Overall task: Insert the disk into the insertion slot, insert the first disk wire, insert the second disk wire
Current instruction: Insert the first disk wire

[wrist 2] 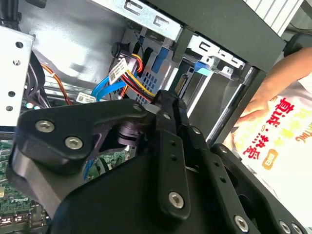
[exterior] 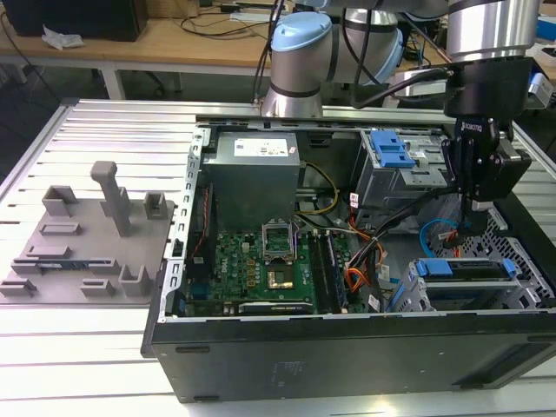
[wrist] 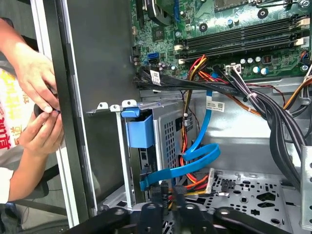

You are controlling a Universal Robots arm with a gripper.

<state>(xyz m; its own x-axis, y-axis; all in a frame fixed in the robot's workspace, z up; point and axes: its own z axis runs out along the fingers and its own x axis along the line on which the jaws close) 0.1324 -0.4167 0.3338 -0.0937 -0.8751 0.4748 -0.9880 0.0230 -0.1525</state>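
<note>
Disk seated in the insertion slot, at the exterior view's lower right of the computer case.
1 gripper hangs near the blue cable behind it; it is nearly shut, but any hold cannot be told. Wire step, by judgement: cable end square to the disk's rear, straight push, neighbouring wires kept clear.

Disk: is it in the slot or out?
In. In the exterior view the disk lies inside the slot, blue frame between grey walls.

Ribbed aluminium table, open black computer case resting on it, grey fixture plate just beside, toward the exterior view's left
</note>
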